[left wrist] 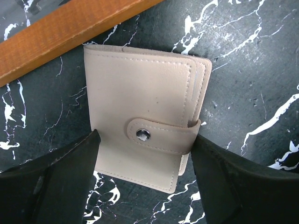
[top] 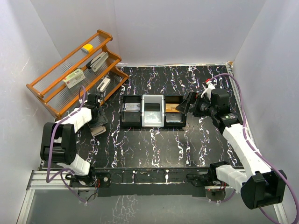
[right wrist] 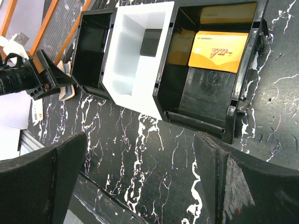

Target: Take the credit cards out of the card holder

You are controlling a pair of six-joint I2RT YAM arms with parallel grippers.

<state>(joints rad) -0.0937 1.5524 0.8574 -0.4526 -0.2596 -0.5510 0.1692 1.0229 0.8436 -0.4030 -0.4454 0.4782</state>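
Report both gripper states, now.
Left gripper: open, one finger on each side of the card holder.
Right gripper: open, holding nothing.

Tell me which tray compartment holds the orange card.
The black end compartment nearest the right gripper; the orange card lies in it. The white middle compartment and far black compartment show none.

Grained matt leather card holder (left wrist: 140, 93); metal snap (left wrist: 143, 135); glossy plastic card (right wrist: 218, 50).

The left gripper (left wrist: 145, 136) points down at a slight slant, jaws spread; the right gripper (right wrist: 140, 140) tilts forward, jaws wide apart.
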